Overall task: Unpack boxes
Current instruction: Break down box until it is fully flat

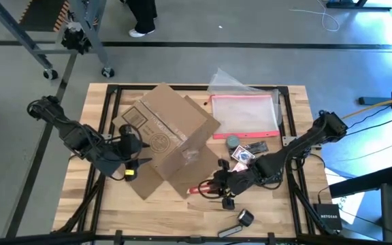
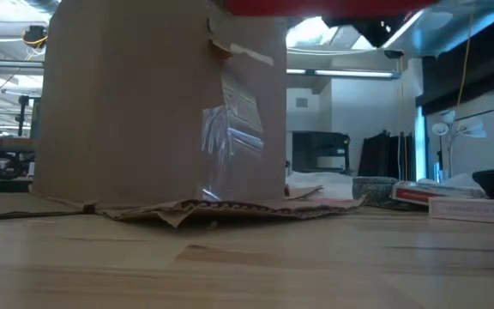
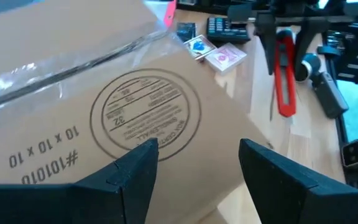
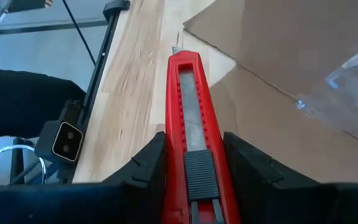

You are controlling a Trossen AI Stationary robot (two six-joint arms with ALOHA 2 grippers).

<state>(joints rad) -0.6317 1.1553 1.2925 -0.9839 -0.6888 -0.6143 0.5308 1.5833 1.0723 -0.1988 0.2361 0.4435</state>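
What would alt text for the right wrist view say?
The right gripper clamps a red plastic utility knife, pointing it across the wooden table toward the brown cardboard box with clear tape.

Clear pink-edged pouch (image 1: 245, 114), card packs (image 1: 243, 156)

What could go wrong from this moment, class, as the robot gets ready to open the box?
1. The right claw is shut on a red utility knife aimed at the cardboard box; a deep cut might damage whatever is inside.
2. The left claw is open and only near the box, so the box may slide under the blade.
3. The knife might slip in the grip.
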